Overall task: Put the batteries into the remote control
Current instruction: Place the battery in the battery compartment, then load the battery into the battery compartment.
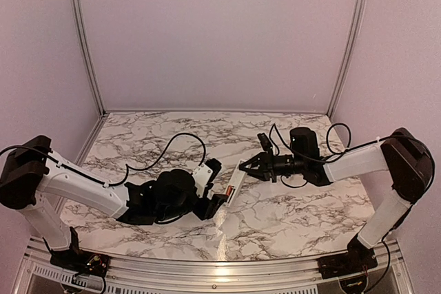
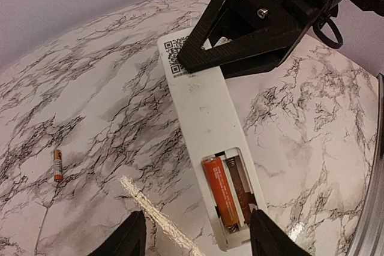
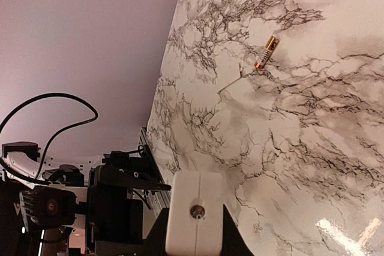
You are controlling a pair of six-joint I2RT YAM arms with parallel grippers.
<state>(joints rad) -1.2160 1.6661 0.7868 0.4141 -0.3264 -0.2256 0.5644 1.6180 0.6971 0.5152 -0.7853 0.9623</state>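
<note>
My right gripper [image 1: 247,164] pinches the remote [image 2: 207,118] by its QR-code end, back up, over the table's [image 2: 90,88] middle, nearer the near edge. My left gripper [image 2: 201,239] stands wide and empty at the slot end. 1 battery [image 2: 219,193] sits in the slot; 1 bay is bare. The 2nd battery [image 2: 57,166] lies on the table, well apart. It looks light, stiff, slick and apt to roll, so I'd pinch it across its middle.

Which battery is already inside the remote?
The battery seated in the remote control's back slot; the other battery lies loose on the table.
</note>
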